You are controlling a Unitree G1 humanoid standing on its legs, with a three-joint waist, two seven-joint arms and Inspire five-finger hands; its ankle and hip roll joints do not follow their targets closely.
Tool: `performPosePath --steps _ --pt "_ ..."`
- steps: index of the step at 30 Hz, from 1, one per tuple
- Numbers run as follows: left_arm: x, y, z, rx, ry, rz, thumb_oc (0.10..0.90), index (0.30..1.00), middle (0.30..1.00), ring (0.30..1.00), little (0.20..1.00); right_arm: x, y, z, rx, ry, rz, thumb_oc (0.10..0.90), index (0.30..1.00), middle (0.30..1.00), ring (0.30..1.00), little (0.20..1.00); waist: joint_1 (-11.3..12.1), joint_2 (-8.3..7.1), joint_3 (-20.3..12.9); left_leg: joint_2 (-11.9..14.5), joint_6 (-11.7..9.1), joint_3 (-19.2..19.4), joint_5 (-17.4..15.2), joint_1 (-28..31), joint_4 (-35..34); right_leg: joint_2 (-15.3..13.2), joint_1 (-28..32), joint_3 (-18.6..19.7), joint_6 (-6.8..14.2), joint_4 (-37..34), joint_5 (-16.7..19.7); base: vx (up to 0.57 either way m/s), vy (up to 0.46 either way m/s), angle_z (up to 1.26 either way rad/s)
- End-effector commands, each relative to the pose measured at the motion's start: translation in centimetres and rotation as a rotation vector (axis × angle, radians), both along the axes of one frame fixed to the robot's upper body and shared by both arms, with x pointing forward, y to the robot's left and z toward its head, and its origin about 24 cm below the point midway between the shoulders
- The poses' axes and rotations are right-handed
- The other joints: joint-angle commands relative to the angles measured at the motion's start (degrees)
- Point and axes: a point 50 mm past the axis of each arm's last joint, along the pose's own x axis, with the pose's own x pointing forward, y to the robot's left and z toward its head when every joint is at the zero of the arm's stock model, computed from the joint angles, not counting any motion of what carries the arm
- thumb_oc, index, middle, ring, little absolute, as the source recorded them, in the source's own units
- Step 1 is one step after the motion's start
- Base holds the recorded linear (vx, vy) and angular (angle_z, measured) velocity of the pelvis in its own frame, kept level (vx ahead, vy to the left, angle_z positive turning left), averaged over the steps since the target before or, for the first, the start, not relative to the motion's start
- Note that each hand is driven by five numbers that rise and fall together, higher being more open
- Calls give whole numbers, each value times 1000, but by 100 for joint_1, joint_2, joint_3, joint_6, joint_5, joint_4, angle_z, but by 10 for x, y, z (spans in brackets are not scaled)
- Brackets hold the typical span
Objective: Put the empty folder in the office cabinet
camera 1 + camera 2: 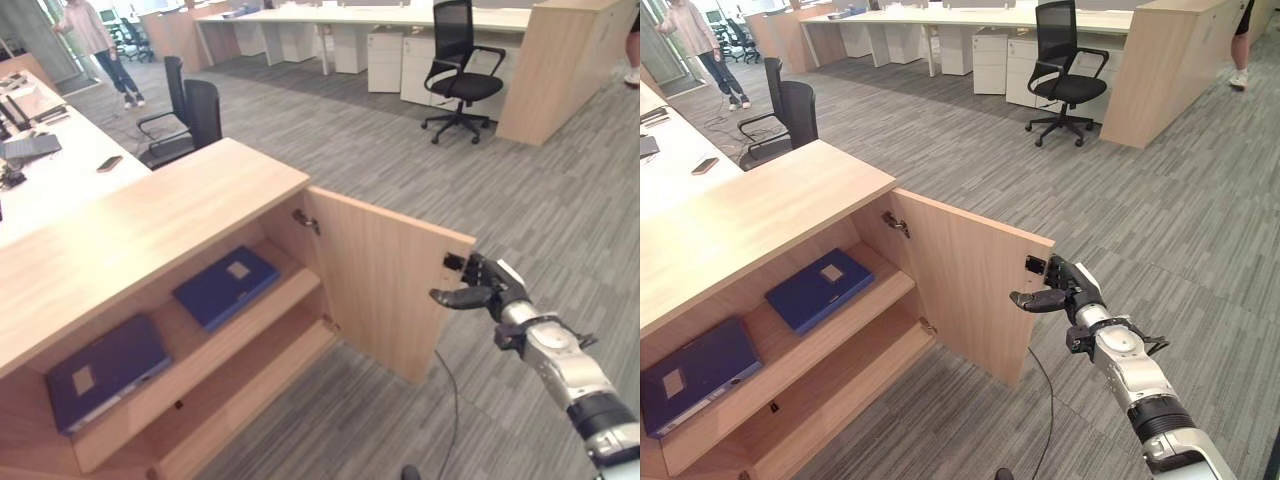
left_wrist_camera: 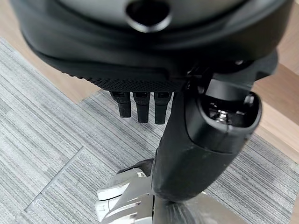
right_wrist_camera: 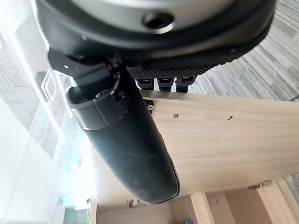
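The office cabinet (image 1: 150,215) is a low, light-wood unit with a flat top and two inner shelves. Its door (image 1: 385,280) stands swung outward over the grey striped carpet (image 1: 520,200).

Two dark blue folders lie flat on the upper shelf (image 1: 280,300), well apart. The nearer folder (image 1: 105,370) rests at the left end of the shelf. The farther folder (image 1: 225,285) rests toward the hinge side, close to the door. Each carries a pale label on its cover.

The right hand (image 1: 485,285) is at the free edge of the door, near the top corner. Its fingers (image 3: 161,84) hook over that edge in the right wrist view, and the thumb extends along the door's inner face.

The left hand (image 2: 154,79) hangs above the carpet; its fingers are spread open and hold nothing.

A black office chair (image 1: 460,70) stands on the carpet beyond the cabinet, beside a row of white desks (image 1: 330,15).
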Motion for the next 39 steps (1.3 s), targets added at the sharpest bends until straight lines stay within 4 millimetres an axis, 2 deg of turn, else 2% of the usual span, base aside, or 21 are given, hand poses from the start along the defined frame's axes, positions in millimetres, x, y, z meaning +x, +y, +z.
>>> performPosePath --steps 1,2,3,5,6,7,8,9,13,15,16,21,24,28,39 --pt "-6 11 1 8 62 -48 800 900 900 900 900 25 75 59 140 -269 319 800 900 900 900 900 138 -562 -336 -292 15 31 200 -288 -44 186 412 -55 90 467 -1154 0 0 0" --pt "-6 11 1 8 62 -48 800 900 900 900 900 25 75 59 140 -269 319 800 900 900 900 900 137 -562 -336 -292 15 32 200 -287 -44 186 412 -55 90 467 -1154 0 0 0" --pt "-5 9 1 4 62 -56 800 900 900 900 900 24 92 56 183 -266 366 800 900 900 900 900 159 -560 -358 -294 18 36 190 -277 -38 177 429 -51 90 451 -1147 0 0 0" --pt "-3 8 1 6 55 -55 800 900 900 900 900 23 105 57 227 -270 406 800 900 900 900 900 171 -561 -361 -295 19 25 187 -278 -34 172 427 -55 88 444 -1144 10 3 -4" --pt "0 8 1 7 47 -48 800 900 900 900 900 17 122 58 292 -270 476 800 900 900 900 900 165 -567 -367 -296 15 24 186 -279 -33 165 429 -70 90 439 -1141 7 2 -3" --pt "0 8 1 7 47 -48 800 900 900 900 900 17 122 58 292 -269 476 800 900 900 900 900 165 -567 -368 -297 15 23 186 -279 -33 165 429 -71 91 439 -1141 0 0 0" --pt "2 6 1 8 46 -52 800 900 900 900 900 6 143 57 404 -256 560 800 900 900 900 900 153 -567 -363 -295 13 22 195 -277 -39 163 419 -75 89 448 -1135 0 0 0" --pt "2 6 1 8 46 -52 800 900 900 900 900 6 144 56 405 -256 560 800 900 900 900 900 151 -568 -364 -295 13 21 195 -276 -39 162 420 -76 89 448 -1135 0 0 0" --pt "3 3 0 8 50 -61 800 900 900 900 900 -31 196 33 630 -96 761 800 900 900 900 900 133 -576 -355 -297 4 20 186 -277 -24 156 415 -74 66 484 -1147 -8 2 -8" --pt "7 0 0 5 34 -60 800 900 900 900 900 -53 224 13 712 44 849 800 900 900 900 900 150 -578 -336 -300 1 8 176 -278 -1 149 419 -80 51 494 -1155 -20 10 -10" --pt "12 -3 0 3 14 -63 800 900 900 900 900 -62 236 -1 692 117 889 800 900 900 900 900 180 -577 -314 -306 3 -14 162 -285 25 145 427 -95 41 502 -1171 -19 11 -13" --pt "24 -8 1 2 -26 -86 800 900 900 900 900 -77 255 -17 656 210 974 800 900 900 900 900 235 -593 -253 -301 4 -81 147 -321 88 129 434 -169 34 511 -1190 -13 3 -8" --pt "27 -9 1 4 -32 -102 800 900 900 900 900 -79 255 -20 638 223 985 800 900 900 900 900 254 -600 -245 -301 2 -112 154 -330 87 126 439 -205 32 512 -1205 -4 -5 23" --pt "29 -9 1 9 -34 -107 800 900 900 900 900 -80 253 -33 678 274 916 800 900 900 900 900 286 -604 -228 -299 -8 -164 175 -335 85 125 468 -255 23 523 -1236 1 -16 42" --pt "28 -10 1 -26 -67 -35 800 900 900 900 900 -83 237 -45 613 304 914 800 900 900 900 900 482 -605 -100 -225 -100 -457 360 -536 120 177 444 -546 -48 546 -1336 -15 -43 14"
